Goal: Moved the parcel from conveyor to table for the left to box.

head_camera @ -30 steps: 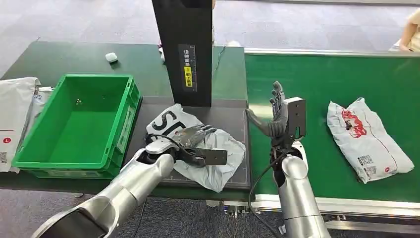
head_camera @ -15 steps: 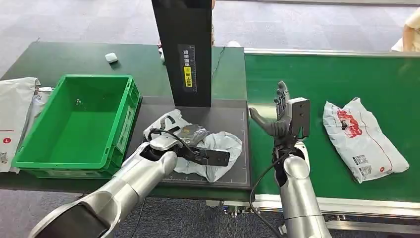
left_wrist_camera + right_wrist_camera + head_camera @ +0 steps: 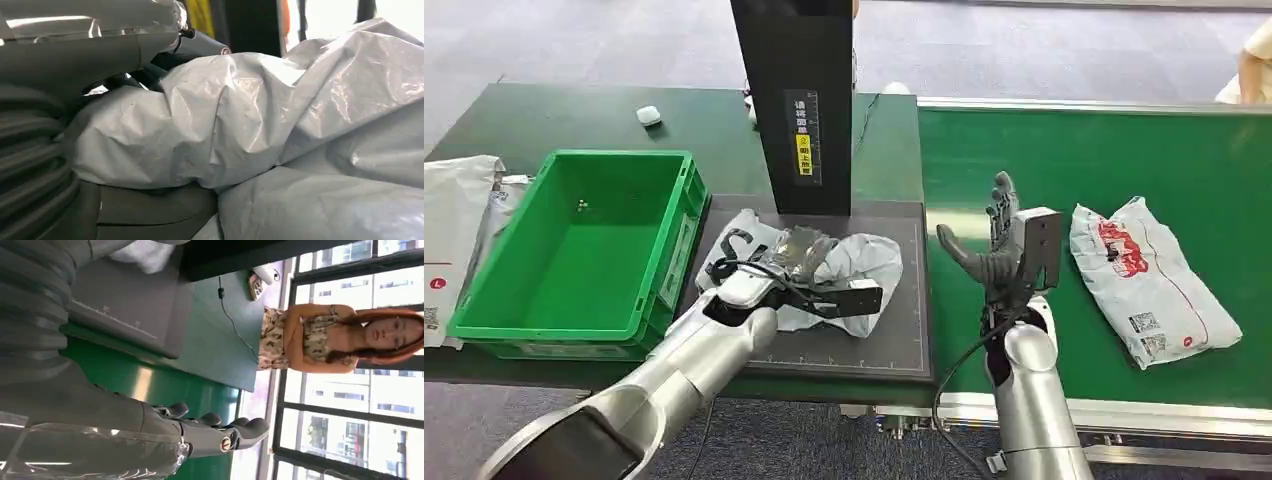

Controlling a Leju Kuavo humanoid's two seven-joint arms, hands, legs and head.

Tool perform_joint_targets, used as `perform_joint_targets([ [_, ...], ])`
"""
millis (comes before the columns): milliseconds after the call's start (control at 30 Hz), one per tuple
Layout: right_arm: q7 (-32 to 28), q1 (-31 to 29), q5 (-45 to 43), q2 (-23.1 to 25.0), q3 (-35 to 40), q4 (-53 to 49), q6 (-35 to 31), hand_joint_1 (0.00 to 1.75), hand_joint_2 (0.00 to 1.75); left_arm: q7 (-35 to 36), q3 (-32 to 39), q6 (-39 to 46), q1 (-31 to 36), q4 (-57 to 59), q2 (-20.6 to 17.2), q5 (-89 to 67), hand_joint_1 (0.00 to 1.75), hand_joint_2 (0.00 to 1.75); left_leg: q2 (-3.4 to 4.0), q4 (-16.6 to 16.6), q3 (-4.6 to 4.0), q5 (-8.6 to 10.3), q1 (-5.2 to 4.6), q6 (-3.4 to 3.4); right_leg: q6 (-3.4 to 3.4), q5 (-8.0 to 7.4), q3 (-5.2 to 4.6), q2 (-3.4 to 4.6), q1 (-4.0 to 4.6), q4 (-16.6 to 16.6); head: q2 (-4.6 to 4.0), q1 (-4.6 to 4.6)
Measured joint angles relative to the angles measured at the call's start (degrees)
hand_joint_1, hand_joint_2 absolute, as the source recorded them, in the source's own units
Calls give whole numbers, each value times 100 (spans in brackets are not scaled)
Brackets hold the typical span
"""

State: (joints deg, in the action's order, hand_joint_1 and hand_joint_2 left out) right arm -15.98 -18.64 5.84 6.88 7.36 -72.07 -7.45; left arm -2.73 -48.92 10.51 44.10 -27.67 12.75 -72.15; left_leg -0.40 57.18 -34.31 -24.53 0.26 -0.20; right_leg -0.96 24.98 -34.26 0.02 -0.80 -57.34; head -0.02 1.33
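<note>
A crumpled grey parcel (image 3: 844, 262) lies on the dark mat (image 3: 894, 350) of the table, bunched up in front of the black post. My left hand (image 3: 792, 262) grips its crumpled middle; up close the grey plastic (image 3: 250, 125) is bunched against the thumb and fingers (image 3: 200, 46). A second white parcel with red print (image 3: 1149, 280) lies on the green conveyor (image 3: 1104, 150) at the right. My right hand (image 3: 996, 240) stands upright over the conveyor's left edge, fingers (image 3: 220, 432) spread, holding nothing. The green box (image 3: 574, 250) stands at the left of the mat.
A black post (image 3: 796, 100) rises behind the mat. White bags (image 3: 454, 240) lie left of the box. A small white object (image 3: 649, 115) sits on the far table. A person (image 3: 320, 337) stands beyond the table's far side.
My left hand has gathered the grey parcel and drawn it toward the post, bunching it tighter. My right hand has drifted slightly right. The white parcel has crept left on the conveyor.
</note>
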Motion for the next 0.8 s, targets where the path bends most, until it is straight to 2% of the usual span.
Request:
perform_joint_targets([
  [67,7,69,0,-8,-24,-72,-9,0,175,45,48,242,-44,-137,-44,-17,175,175,0,0,-1,-1,0,0,-1,1,-1,0,0,0,0,0],
  [100,26,308,0,-44,-122,-354,-30,0,175,111,283,580,-215,-755,-239,-103,175,175,3,-1,-2,-7,0,-3,4,6,-4,5,1,0,0,2],
  [267,31,580,0,-122,-256,-758,-48,0,175,124,799,531,-530,-1814,-538,-190,175,175,3,-3,-3,-11,0,-2,5,12,-8,4,2,0,0,2],
  [667,35,663,0,-129,-299,-950,-39,0,175,118,1045,507,-737,-2430,-693,-227,175,175,3,-2,-4,-9,0,-1,3,11,-7,3,-1,0,0,0],
  [800,17,706,-2,-157,-304,-978,-116,0,175,271,1209,1116,-871,-2670,-754,-343,175,175,4,-2,-4,-11,0,-3,4,11,-7,6,1,0,0,0],
])
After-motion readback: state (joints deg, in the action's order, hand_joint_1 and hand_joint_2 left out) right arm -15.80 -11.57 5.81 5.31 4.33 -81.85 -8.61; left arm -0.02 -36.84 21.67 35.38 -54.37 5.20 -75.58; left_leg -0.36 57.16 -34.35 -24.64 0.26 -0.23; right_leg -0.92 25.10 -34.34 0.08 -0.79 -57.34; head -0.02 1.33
